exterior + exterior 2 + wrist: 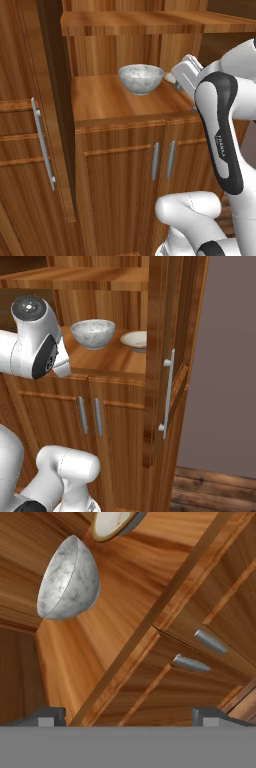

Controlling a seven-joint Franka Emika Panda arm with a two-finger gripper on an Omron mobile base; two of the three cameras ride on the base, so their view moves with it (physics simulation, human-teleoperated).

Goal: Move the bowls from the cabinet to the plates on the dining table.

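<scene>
I've got the cabinet point(120, 165) open in front of me, upper doors swung wide, lower pair of doors shut with their two grey bar handles point(163, 160) side by side. Marbled grey-white bowl point(141, 78) sits upright on the open wooden shelf point(110, 100), roughly mid-shelf. Beige bowl point(136, 340) with the brown rim is on the same shelf, to the marbled one's right and near it, not touching as seen from the right base camera; in the left base camera my arm covers most of it. Gripper point(128, 716) is spread wide, nothing between the fingers, both tips point(49, 716) visible at the bottom of the hand camera with a big gap. Hand is in front of the shelf edge, near the right side of the marbled bowl, clear of both bowls. Hand camera is rolled: marbled bowl shows up upper left, beige bowl's rim at the top edge, shelf front edge running diagonally, lower door handles on the right. Right open door point(167, 356) carries a long vertical bar handle point(168, 393).
</scene>
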